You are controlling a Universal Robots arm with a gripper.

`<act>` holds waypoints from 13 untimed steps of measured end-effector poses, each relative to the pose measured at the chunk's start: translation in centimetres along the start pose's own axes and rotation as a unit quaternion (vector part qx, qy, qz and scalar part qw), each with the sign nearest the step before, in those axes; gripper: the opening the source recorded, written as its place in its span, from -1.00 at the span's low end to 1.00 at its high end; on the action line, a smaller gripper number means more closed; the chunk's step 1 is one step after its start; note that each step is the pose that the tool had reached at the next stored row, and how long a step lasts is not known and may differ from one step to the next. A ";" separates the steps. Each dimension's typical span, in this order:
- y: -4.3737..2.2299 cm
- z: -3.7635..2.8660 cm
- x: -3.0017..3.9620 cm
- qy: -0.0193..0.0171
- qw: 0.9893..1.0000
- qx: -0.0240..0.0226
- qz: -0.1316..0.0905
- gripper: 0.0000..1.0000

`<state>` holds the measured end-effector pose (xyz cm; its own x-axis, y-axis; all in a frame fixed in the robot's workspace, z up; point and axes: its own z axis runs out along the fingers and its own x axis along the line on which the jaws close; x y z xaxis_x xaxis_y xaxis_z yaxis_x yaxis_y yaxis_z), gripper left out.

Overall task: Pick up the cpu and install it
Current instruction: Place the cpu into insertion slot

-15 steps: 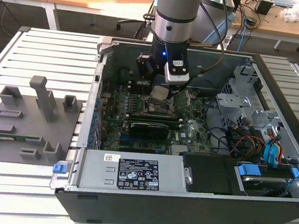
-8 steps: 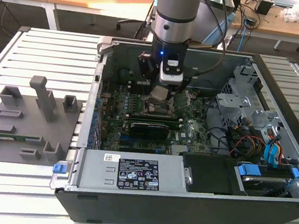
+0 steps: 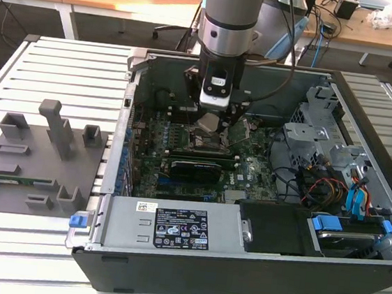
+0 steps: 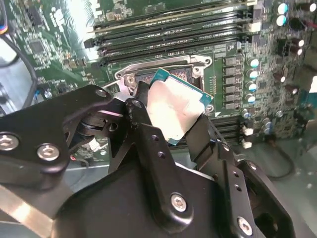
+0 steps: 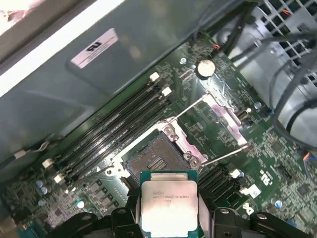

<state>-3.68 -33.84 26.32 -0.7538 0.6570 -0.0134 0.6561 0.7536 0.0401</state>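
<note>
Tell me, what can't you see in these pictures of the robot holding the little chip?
- Chip corner: in the second wrist view, hidden behind the gripper that clamps it.
- Chip's underside: faces away in both wrist views.
- Socket: in the exterior view, partly covered by the gripper and chip.
- Gap between chip and socket: cannot tell.

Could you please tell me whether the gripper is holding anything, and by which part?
The gripper holds the cpu, pinched by two opposite side edges, with its metal top left bare.
</note>
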 end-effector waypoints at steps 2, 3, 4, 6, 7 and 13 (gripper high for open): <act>0.00 0.01 0.00 -0.001 1.000 0.000 0.017 0.09; 0.00 0.01 0.00 -0.001 1.000 0.000 0.031 0.09; 0.00 0.01 0.00 -0.002 0.999 0.001 0.040 0.09; 0.00 0.01 0.00 -0.003 0.998 0.001 0.067 0.09; 0.00 0.02 0.00 -0.004 0.996 0.001 0.090 0.09; 0.00 0.04 0.00 -0.006 0.988 0.002 0.151 0.09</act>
<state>-3.68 -33.85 26.28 -0.5227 0.8524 -0.0134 0.8515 0.5228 0.0401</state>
